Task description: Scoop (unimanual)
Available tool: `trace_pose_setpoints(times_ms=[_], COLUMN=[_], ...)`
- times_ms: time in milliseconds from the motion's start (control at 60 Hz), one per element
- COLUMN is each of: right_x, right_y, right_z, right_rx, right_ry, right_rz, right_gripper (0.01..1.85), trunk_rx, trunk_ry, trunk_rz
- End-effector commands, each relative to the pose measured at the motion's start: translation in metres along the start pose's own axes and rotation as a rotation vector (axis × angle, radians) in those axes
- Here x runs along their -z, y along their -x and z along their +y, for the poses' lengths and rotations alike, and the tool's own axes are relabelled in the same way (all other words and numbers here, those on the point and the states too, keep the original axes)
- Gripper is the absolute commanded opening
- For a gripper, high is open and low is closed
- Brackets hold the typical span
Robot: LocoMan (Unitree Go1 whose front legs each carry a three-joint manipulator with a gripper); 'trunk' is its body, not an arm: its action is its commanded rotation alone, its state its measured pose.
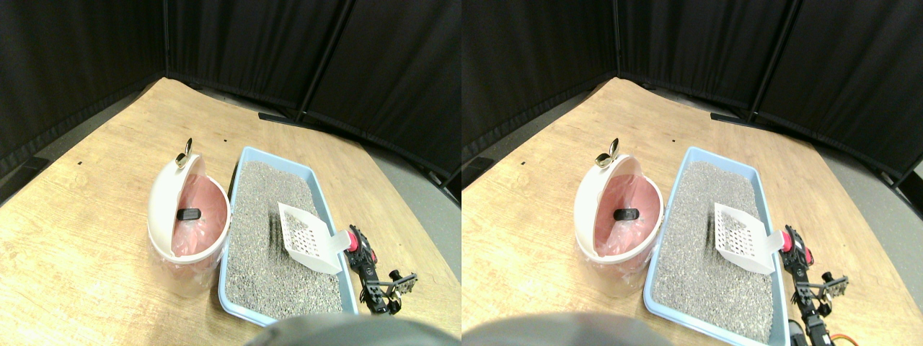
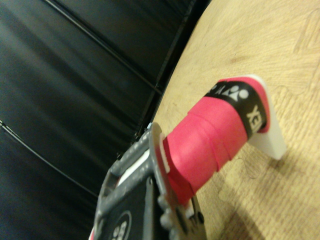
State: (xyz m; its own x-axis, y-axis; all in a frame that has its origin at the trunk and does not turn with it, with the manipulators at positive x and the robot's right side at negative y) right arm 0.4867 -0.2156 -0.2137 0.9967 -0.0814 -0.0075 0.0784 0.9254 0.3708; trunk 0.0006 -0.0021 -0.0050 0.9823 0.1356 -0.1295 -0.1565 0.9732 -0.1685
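Note:
A white slotted scoop (image 1: 303, 234) hangs tilted over the grey litter (image 1: 263, 245) in the light blue tray (image 1: 326, 193), casting a shadow to its left. Nothing lies on the scoop's blade. Its red wrapped handle (image 1: 351, 239) sticks out past the tray's right rim, and my right gripper (image 1: 358, 249) is shut on it from the lower right. In the wrist view the red handle (image 2: 210, 145) runs out of the dark jaw frame toward its white-capped free end (image 2: 269, 142).
A white round bin (image 1: 162, 213) with a pink liner stands against the tray's left side, its lid tipped open. A small black object (image 1: 189, 213) lies inside it. Black curtains (image 1: 86, 43) close off the wooden platform (image 1: 86, 238) at the back.

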Motion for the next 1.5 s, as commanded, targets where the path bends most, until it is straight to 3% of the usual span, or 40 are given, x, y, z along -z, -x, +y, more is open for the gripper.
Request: trace_pose_setpoints(times_ms=[17, 67, 167, 183, 333, 350, 400, 433, 450, 467, 500, 550, 633, 783, 1017, 1083, 1100, 1167, 1200, 1217, 1500], right_x=[0.011, 0.013, 0.016, 0.016, 0.009, 0.008, 0.001, -0.001, -0.001, -0.004, -0.005, -0.011, -0.018, -0.031, -0.057, -0.067, -0.067, -0.075, -0.078, -0.080, -0.094], right_y=[0.008, 0.010, 0.010, 0.010, 0.013, 0.013, 0.016, 0.017, 0.017, 0.018, 0.018, 0.022, 0.027, 0.033, 0.046, 0.049, 0.049, 0.050, 0.051, 0.052, 0.059], right_z=[-0.001, -0.002, -0.007, -0.007, -0.010, -0.010, -0.011, -0.012, -0.012, -0.013, -0.013, -0.013, -0.010, -0.004, 0.004, 0.006, 0.006, 0.009, 0.010, 0.011, 0.014], right_rx=[0.043, 0.068, 0.050, 0.050, 0.102, 0.104, 0.104, 0.087, 0.087, 0.078, 0.076, 0.048, 0.015, -0.026, -0.108, -0.119, -0.119, -0.176, -0.191, -0.204, -0.225], right_ry=[-0.014, -0.009, -0.033, -0.033, -0.016, -0.013, 0.017, 0.009, 0.009, -0.010, -0.013, -0.014, -0.083, -0.066, -0.039, -0.018, -0.018, 0.022, 0.021, 0.028, 0.116], right_rz=[-0.015, -0.023, -0.044, -0.044, 0.007, 0.016, 0.076, 0.111, 0.111, 0.142, 0.153, 0.208, 0.221, 0.230, 0.152, 0.097, 0.097, -0.005, -0.038, -0.053, -0.093], right_gripper=[0.06, 0.06, 0.06, 0.06, 0.10, 0.18, 0.79, 1.01, 1.01, 1.22, 1.27, 1.51, 1.61, 1.66, 1.49, 1.20, 1.20, 0.39, 0.11, 0.06, 0.06], trunk_rx=[-0.009, -0.009, -0.009, 0.006, 0.015, 0.015, 0.020, 0.020, 0.025, 0.025, 0.025, 0.028, 0.035, 0.042, 0.049, 0.054, 0.054, 0.059, 0.059, 0.064, 0.097], trunk_ry=[0.000, 0.000, 0.000, -0.011, -0.018, -0.018, -0.021, -0.021, -0.024, -0.024, -0.024, -0.026, -0.030, -0.033, -0.039, -0.040, -0.040, -0.044, -0.044, -0.048, -0.068], trunk_rz=[-0.007, -0.007, -0.007, -0.001, -0.001, -0.001, 0.001, 0.001, -0.001, -0.001, -0.001, 0.000, 0.001, -0.004, -0.012, -0.015, -0.015, -0.022, -0.022, -0.023, -0.030])
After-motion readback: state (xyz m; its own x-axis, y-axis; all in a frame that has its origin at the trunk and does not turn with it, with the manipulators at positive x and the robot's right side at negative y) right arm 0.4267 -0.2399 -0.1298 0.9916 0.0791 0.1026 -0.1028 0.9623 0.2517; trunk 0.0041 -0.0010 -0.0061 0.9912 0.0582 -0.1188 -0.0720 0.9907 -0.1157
